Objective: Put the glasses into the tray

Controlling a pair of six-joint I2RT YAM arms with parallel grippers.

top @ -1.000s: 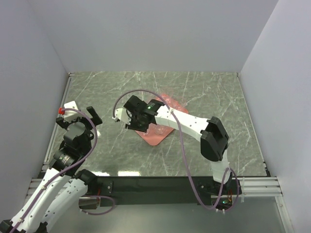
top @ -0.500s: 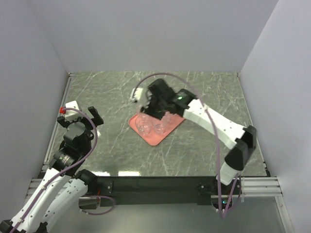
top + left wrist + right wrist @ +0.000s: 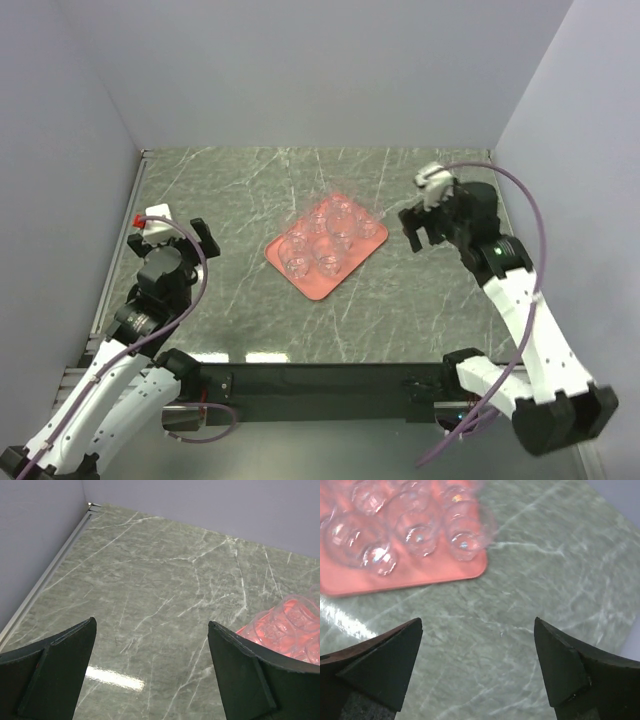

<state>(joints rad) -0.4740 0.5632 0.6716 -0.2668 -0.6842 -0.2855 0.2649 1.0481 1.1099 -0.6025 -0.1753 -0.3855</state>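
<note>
The salmon-pink tray (image 3: 311, 287) lies at the middle of the marble table, turned at an angle. Several clear glasses (image 3: 325, 240) stand inside it, close together. My right gripper (image 3: 424, 235) hovers to the right of the tray, apart from it, open and empty. The right wrist view shows its jaws (image 3: 478, 621) wide over bare marble, with the tray (image 3: 420, 577) and glasses (image 3: 415, 525) at the upper left. My left gripper (image 3: 178, 232) is near the left wall, open and empty. In the left wrist view its jaws (image 3: 151, 622) span bare marble, and the glasses (image 3: 292, 617) and tray (image 3: 245, 630) show at the right edge.
Grey walls close the table on the left, back and right. A metal rail (image 3: 132, 215) runs along the left edge. A purple cable (image 3: 535, 215) loops above the right arm.
My right arm has drawn back from over the tray to the table's right side, and its jaws have opened. The glasses in the tray are now uncovered. The left arm has barely shifted.
</note>
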